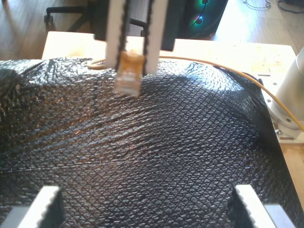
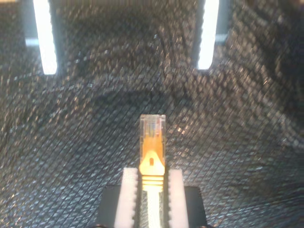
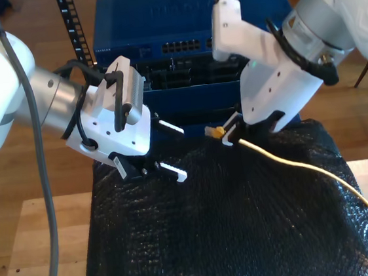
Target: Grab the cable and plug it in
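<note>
Grab is done; plugging is not. My second gripper [image 2: 151,199] is clamped on the cable [image 3: 306,168] just behind its plug [image 2: 152,128], white ribbed fingers [image 2: 127,197] pressed to both sides of the yellow boot, clear tip with gold contacts jutting forward past them. In the exterior view this arm comes in from the exterior view's right, holding the plug above the black mat [image 3: 234,238], well short of the blue switch [image 3: 159,28] and its port rows behind. The cable trails off toward the exterior view's right over the mat.

My first gripper [image 1: 147,206] stands wide apart, nothing between its toothed white fingers [image 1: 47,204], facing the held plug across the mat.

Materials: mat is black, glossy, diamond-embossed, rumpled into soft folds. Cable is thin, smooth, yellow, limp. Plug is hard clear plastic, boxy. Table edge [image 1: 266,57] is pale wood.

Left, by my judgement: carry the plug to a port, align, push home
</note>
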{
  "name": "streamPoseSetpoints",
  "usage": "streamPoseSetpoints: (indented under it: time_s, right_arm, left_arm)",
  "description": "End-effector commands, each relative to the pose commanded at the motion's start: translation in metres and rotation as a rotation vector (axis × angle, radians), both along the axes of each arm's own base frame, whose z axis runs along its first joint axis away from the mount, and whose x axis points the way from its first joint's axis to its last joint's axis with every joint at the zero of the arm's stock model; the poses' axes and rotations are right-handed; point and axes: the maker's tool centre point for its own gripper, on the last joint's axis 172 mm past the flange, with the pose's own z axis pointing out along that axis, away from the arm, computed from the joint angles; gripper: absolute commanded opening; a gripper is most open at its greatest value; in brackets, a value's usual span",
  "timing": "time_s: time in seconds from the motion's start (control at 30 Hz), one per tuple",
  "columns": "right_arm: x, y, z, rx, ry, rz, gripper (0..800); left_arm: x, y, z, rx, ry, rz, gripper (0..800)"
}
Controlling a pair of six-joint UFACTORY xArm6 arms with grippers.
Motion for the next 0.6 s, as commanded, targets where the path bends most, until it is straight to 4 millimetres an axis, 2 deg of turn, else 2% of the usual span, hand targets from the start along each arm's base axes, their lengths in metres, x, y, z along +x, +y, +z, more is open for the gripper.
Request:
streamPoseSetpoints:
  time_s: [0.2, 0.6]
  right_arm:
    - [0.004, 0.005, 0.009, 0.017, -0.008, -0.001, 8]
    - [0.004, 0.007, 0.013, 0.027, -0.012, -0.002, 8]
  left_arm:
    - [0.002, -0.015, 0.018, -0.046, -0.018, -0.01, 798]
    - [0.007, -0.021, 0.033, -0.074, -0.022, 0.004, 797]
